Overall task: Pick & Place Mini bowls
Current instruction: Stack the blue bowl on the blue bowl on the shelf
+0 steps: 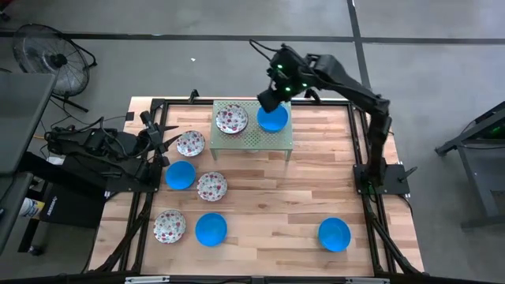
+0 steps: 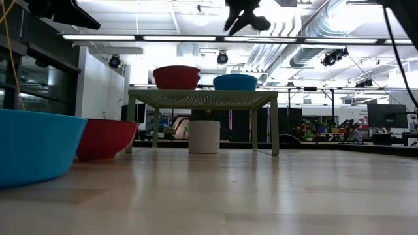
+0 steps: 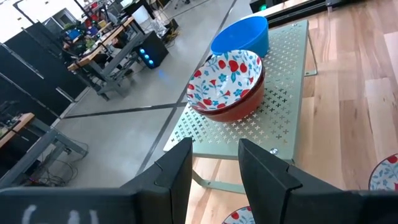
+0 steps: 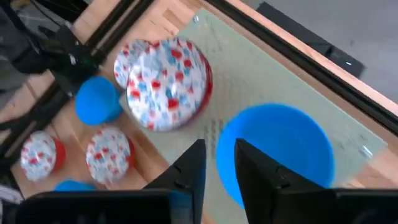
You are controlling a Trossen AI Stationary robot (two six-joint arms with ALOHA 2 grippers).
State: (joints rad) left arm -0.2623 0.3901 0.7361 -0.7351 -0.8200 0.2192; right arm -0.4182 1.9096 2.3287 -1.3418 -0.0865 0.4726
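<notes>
From above, eight mini bowls can be counted: four blue, four floral. Two sit on the pale green perforated rack (image 1: pixel 254 136), a floral bowl (image 1: pixel 231 118) beside a blue bowl (image 1: pixel 272 118); the floral one looks stacked on another red-sided bowl, though I cannot be sure. On the wooden table (image 1: pixel 276 213) lie three floral bowls (image 1: pixel 190 143) (image 1: pixel 211 186) (image 1: pixel 169 226) and three blue bowls (image 1: pixel 180 174) (image 1: pixel 211 229) (image 1: pixel 334 234). The right gripper (image 1: pixel 274 98) hangs above the rack's blue bowl, fingers slightly apart, holding nothing. The left gripper (image 1: pixel 162 140) rests at the table's left edge, fingers parted, empty. No readable writing shows on any bowl.
</notes>
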